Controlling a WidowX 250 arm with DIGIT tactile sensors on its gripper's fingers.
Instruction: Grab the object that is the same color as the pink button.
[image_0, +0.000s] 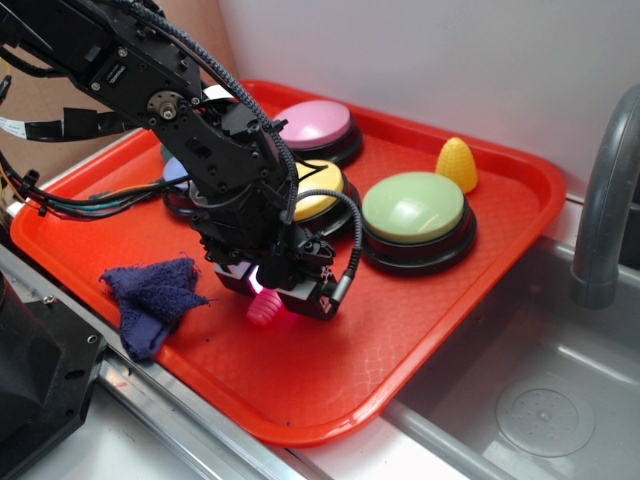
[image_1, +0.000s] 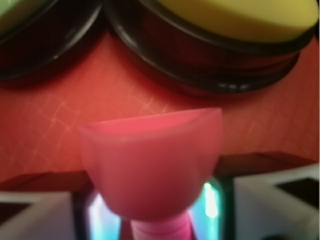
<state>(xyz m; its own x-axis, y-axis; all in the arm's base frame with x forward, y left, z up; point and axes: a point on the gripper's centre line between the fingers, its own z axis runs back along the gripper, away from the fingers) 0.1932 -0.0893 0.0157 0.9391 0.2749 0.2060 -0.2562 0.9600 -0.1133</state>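
My fingers (image_0: 268, 292) are closing on the pink bolt (image_0: 264, 308), low over the red tray (image_0: 420, 330), well apart from the pink button (image_0: 314, 122). The grab isn't done yet; lifting remains.

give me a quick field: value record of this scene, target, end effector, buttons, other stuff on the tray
target: pink toy bolt, same color as the pink button
end effector: end effector down over the bolt, fingers either side of it in the wrist view; contact not clear
bolt in wrist view: flat head fills the frame, ribbed shaft below
surface: red tray
other buttons: yellow button, green button, bluish button mostly hidden by the arm
other items: yellow ridged cone, dark blue cloth
beside tray: metal sink
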